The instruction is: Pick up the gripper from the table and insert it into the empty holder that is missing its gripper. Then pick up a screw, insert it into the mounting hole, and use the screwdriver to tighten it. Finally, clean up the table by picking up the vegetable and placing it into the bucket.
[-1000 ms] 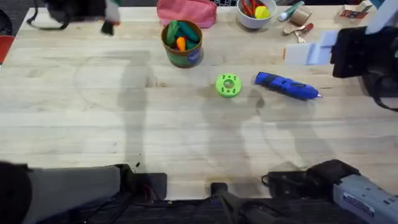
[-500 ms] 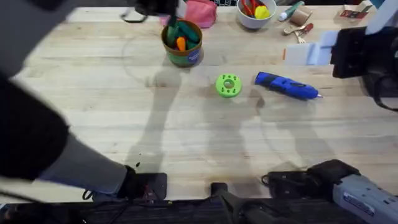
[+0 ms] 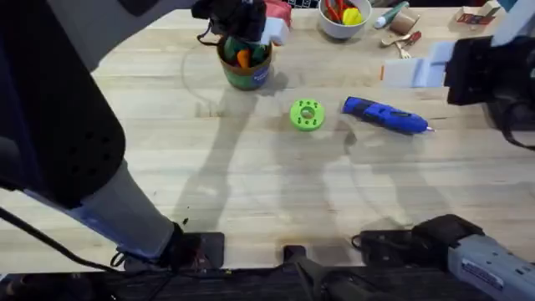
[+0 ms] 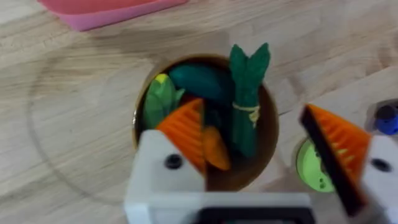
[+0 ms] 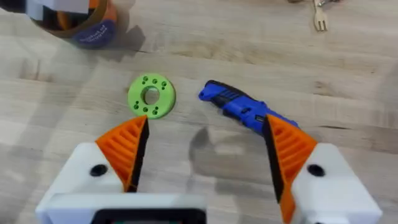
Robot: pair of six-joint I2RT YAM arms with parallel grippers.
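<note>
The green bucket [image 3: 246,65] stands at the back middle of the table [image 3: 251,184]. Inside it lies the orange carrot [image 3: 243,58] among green toy vegetables. My left gripper [image 3: 242,21] hovers straight over the bucket [image 4: 267,143], open, with nothing between its fingers; the carrot [image 4: 216,149] lies just beside one orange pad [image 4: 186,134]. The blue screwdriver [image 3: 384,115] lies right of a green disc [image 3: 307,115]. My right gripper [image 5: 205,134] is open above the bare table, short of the disc [image 5: 151,96] and screwdriver [image 5: 245,109]. The loose gripper and the screw are out of view.
My black and white right gripper hangs at the right edge. At the back are a pink pouch [image 4: 106,9], a white bowl [image 3: 343,18] of toy food and small tools [image 3: 401,33]. My left arm [image 3: 75,142] spans the table's left side.
My left arm has swung from the far back left rightward and now hangs over the bucket. The carrot, disc, screwdriver and right arm have not moved.
</note>
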